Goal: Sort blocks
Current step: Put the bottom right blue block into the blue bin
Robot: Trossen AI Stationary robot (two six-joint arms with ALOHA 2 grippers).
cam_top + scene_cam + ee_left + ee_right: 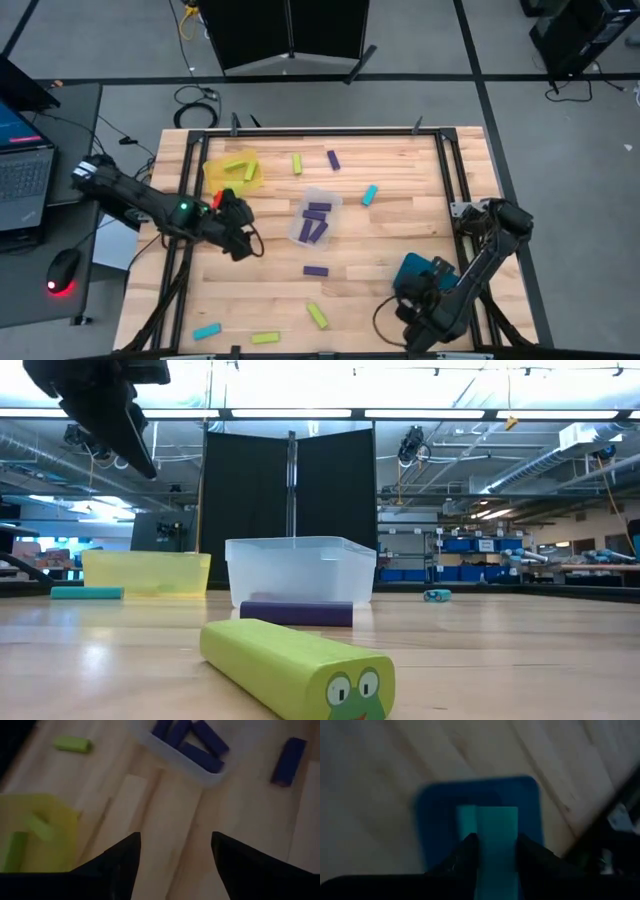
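I count four purple blocks (pixel 314 222) in the clear tray (pixel 331 198). My left end effector (pixel 175 865) hangs open, empty; my right end effector (pixel 496 851) grips a cyan block (pixel 495 827) above the teal tray (pixel 432 820).

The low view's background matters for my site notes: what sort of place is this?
Probably an industrial lab or workshop: exposed ceiling pipes, shelving with blue bins, and a wooden table beside a laptop.

left hand (pixel 175 862) fingers apart, empty | yellow tray (pixel 60 820) holds green blocks (pixel 15 851) | clear tray (pixel 200 770) holds purple blocks (pixel 200 755)
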